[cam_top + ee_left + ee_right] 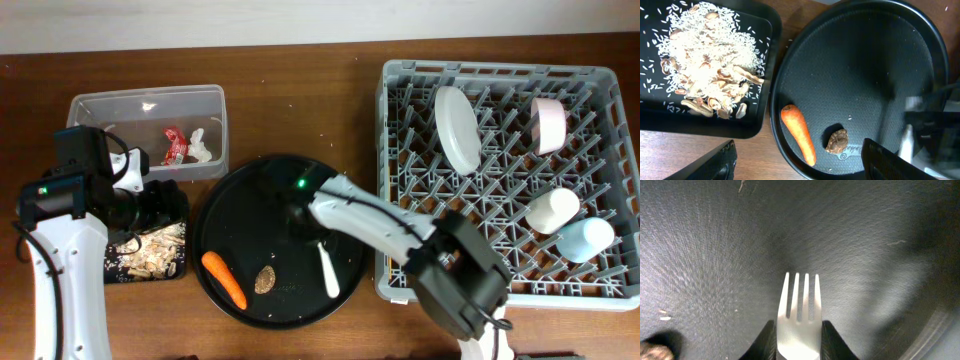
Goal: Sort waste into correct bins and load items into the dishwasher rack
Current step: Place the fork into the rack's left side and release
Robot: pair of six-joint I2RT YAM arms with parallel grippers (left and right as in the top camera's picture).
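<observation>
While the left tool (pixel 797 152) hangs open, the right tool (pixel 798 340) pinches the white plastic fork (pixel 800 305), seemingly bound for the dishwasher rack (pixel 500 68).

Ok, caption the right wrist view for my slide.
Right gripper grips the fork on the black tray.

Overhead: bright, even; soft shadow on the round tray (pixel 235 215) toward 12 o'clock.
Glare: white spot on the clear tub (pixel 120 118).
Left wrist: 3 o'clock edge smeared (motion blur).
Right wrist: fork (pixel 799 315) sharp; dim toward 3 o'clock.
</observation>
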